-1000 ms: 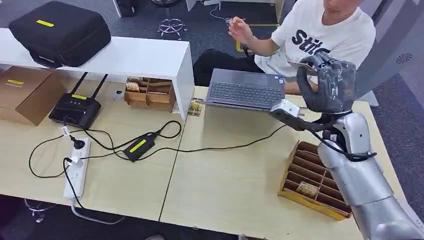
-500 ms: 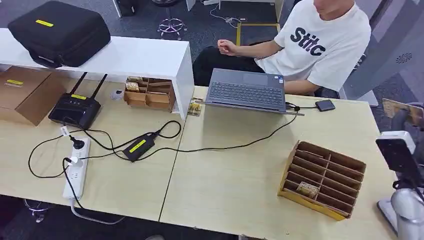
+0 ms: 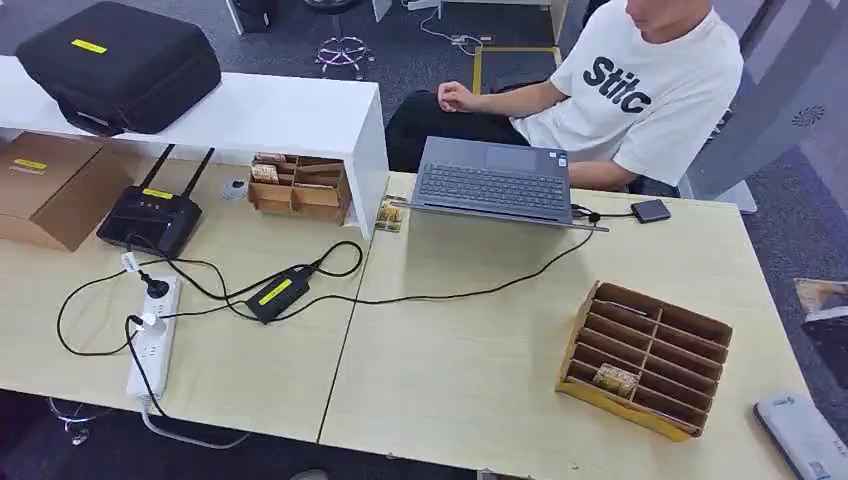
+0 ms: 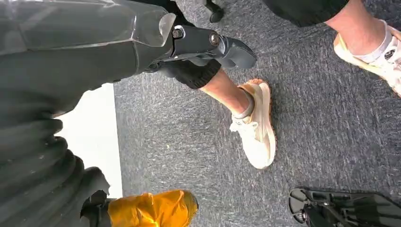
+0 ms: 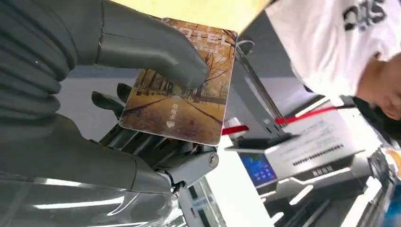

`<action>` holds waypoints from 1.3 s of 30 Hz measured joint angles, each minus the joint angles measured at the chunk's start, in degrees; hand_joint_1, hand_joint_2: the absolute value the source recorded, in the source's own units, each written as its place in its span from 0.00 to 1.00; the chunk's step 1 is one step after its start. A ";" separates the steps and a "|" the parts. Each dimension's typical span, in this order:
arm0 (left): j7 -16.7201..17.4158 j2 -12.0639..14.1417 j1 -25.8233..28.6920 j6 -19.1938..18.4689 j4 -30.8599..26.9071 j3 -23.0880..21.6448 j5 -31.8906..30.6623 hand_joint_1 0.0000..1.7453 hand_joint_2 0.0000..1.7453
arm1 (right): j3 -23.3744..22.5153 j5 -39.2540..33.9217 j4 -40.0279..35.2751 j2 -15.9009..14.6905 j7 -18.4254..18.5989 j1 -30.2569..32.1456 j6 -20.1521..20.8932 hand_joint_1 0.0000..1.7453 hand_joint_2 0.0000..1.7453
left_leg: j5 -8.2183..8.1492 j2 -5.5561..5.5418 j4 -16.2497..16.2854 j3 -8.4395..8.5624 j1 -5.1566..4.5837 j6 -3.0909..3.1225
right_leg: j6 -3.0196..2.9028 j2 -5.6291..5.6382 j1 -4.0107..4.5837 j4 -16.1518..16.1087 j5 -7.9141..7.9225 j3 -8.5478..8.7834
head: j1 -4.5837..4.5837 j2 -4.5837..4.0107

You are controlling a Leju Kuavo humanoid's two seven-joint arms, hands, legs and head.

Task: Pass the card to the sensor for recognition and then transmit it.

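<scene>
Right arm, raised over the laptop (image 3: 492,185) 1.0 s ago and down at the right table edge 0.5 s ago, is now almost out of head view. Right hand (image 5: 118,118) holds the card (image 5: 182,97), thumb (image 5: 156,52) pressed on its face. Card (image 3: 822,297) sits lower at right edge. Person's hand (image 3: 455,97) drops from raised to resting by their lap.

An office: desks (image 3: 480,360), laptop (image 3: 492,182), router (image 3: 150,218), grey carpet (image 3: 420,60).
</scene>
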 joint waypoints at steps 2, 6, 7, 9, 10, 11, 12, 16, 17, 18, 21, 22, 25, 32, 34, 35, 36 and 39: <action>0.00 0.00 0.01 0.00 0.00 0.26 0.09 0.00 1.00 | -0.35 -0.18 0.81 -0.66 0.44 0.65 1.03 1.00 1.00 | 0.00 0.02 0.00 0.00 0.00 0.00 | 0.00 0.01 0.00 0.00 0.00 0.00 | -0.02 0.00; -0.13 0.02 0.02 0.00 0.00 0.83 0.37 0.00 1.00 | -1.10 0.37 2.41 -2.01 1.23 1.68 1.95 1.00 1.00 | 0.00 0.01 0.00 0.00 0.00 0.00 | 0.00 0.01 0.00 0.00 0.00 -0.01 | 0.00 0.00; -0.15 0.02 0.02 0.02 0.00 1.00 0.44 0.00 1.00 | -1.31 0.46 2.82 -2.34 1.51 1.92 1.99 1.00 1.00 | 0.00 0.01 0.00 0.00 0.00 0.00 | 0.00 0.01 0.00 0.00 0.00 0.00 | 0.00 0.00; -0.15 0.02 0.01 0.13 0.00 1.09 0.52 0.00 1.00 | -1.66 1.31 3.52 -3.04 2.60 2.44 2.06 1.00 1.00 | 0.00 0.02 0.00 0.01 -0.01 0.00 | 0.00 0.01 -0.01 0.00 0.00 -0.01 | -0.02 0.00; -0.15 0.02 0.02 0.15 0.00 1.14 0.65 0.00 1.00 | -1.86 1.75 3.80 -3.34 3.04 2.69 2.10 1.00 1.00 | 0.00 0.01 0.00 0.01 -0.01 0.00 | 0.01 0.01 -0.01 0.00 -0.01 -0.01 | 0.00 0.00; -0.15 0.02 0.03 0.15 0.00 1.20 0.68 0.00 1.00 | -2.08 1.99 4.09 -3.67 3.43 2.95 2.30 1.00 1.00 | 0.00 0.01 0.00 0.01 -0.01 0.00 | 0.01 0.01 -0.01 0.00 -0.01 -0.01 | -0.02 0.00; -0.15 0.02 0.03 0.15 0.00 1.29 0.68 0.00 1.00 | -2.39 2.29 4.44 -3.98 3.74 3.21 2.65 1.00 1.00 | -0.01 0.01 0.00 0.01 -0.01 0.01 | 0.02 0.01 -0.01 0.00 -0.01 -0.01 | -0.02 0.00; -0.15 0.07 0.05 0.15 0.00 1.66 0.85 0.00 1.00 | -3.28 2.16 5.29 -5.05 4.09 4.54 5.32 1.00 1.00 | -0.03 0.01 0.00 0.00 -0.01 0.04 | 0.05 0.01 -0.01 0.00 -0.03 -0.01 | 0.00 0.00; -0.15 0.09 0.06 0.15 0.00 1.75 0.85 0.00 1.00 | -3.56 2.16 5.51 -5.31 4.15 4.78 5.66 1.00 1.00 | -0.03 0.02 0.00 0.00 -0.01 0.04 | 0.05 0.01 -0.01 0.00 -0.03 -0.01 | -0.02 0.00; -0.15 0.13 0.05 0.15 0.00 1.90 0.85 0.00 1.00 | -3.67 2.16 5.64 -5.47 4.20 4.94 5.73 1.00 1.00 | -0.03 0.03 0.00 0.01 -0.01 0.04 | 0.05 0.02 -0.01 0.00 -0.03 -0.01 | 0.00 0.00; -0.15 0.17 0.05 0.15 0.00 2.21 0.94 0.00 1.00 | -4.13 1.66 6.08 -6.06 4.59 5.35 7.17 1.00 1.00 | -0.03 0.03 0.00 0.02 -0.01 0.04 | 0.05 0.03 -0.01 0.00 -0.04 -0.01 | -0.02 0.00; -0.15 0.17 0.06 0.15 0.00 2.27 1.01 0.00 1.00 | -4.22 1.64 6.19 -6.25 4.94 5.55 7.92 1.00 1.00 | -0.03 0.03 0.00 0.02 -0.01 0.04 | 0.05 0.03 -0.01 0.00 -0.04 -0.01 | 0.00 0.00; -0.15 0.22 0.09 0.15 0.00 2.51 1.03 0.00 1.00 | -4.61 3.71 6.99 -7.76 8.12 6.84 11.57 1.00 1.00 | -0.05 0.01 0.00 0.01 -0.02 0.07 | 0.06 -0.02 -0.02 -0.01 -0.04 0.00 | -0.02 0.00; -0.15 0.61 0.20 0.17 0.00 2.97 1.01 0.00 1.00 | -5.05 5.55 10.47 -11.60 11.85 8.43 20.04 1.00 1.00 | -0.08 0.06 0.00 0.01 -0.05 0.10 | 0.07 0.05 -0.04 -0.01 -0.04 0.00 | -0.02 0.00; -0.15 0.66 0.20 0.15 0.00 3.04 0.92 0.00 1.00 | -4.68 5.59 11.26 -12.53 12.48 8.47 21.49 1.00 1.00 | -0.07 0.06 0.00 0.01 -0.04 0.10 | 0.07 0.04 -0.04 -0.01 -0.04 0.00 | 0.00 0.00; -0.15 0.72 0.19 0.15 0.00 3.04 0.83 0.00 1.00 | -4.29 5.77 11.85 -13.05 13.22 8.46 22.01 1.00 1.00 | -0.07 0.06 0.00 0.01 -0.04 0.10 | 0.07 0.04 -0.04 -0.01 -0.04 0.00 | -0.02 0.00; -0.15 0.72 0.19 0.15 0.00 3.04 0.83 0.00 1.00 | -3.92 5.81 12.33 -13.46 13.66 8.45 22.27 1.00 1.00 | -0.07 0.05 0.00 0.01 -0.04 0.10 | 0.07 0.03 -0.03 -0.01 -0.04 0.00 | 0.00 0.00; -0.15 0.76 0.18 0.13 0.00 3.08 0.68 0.00 1.00 | -2.74 5.75 13.66 -14.14 13.73 8.18 22.73 1.00 1.00 | -0.07 0.07 0.00 0.01 -0.04 0.10 | 0.07 0.05 -0.03 0.00 -0.04 0.01 | -0.02 0.00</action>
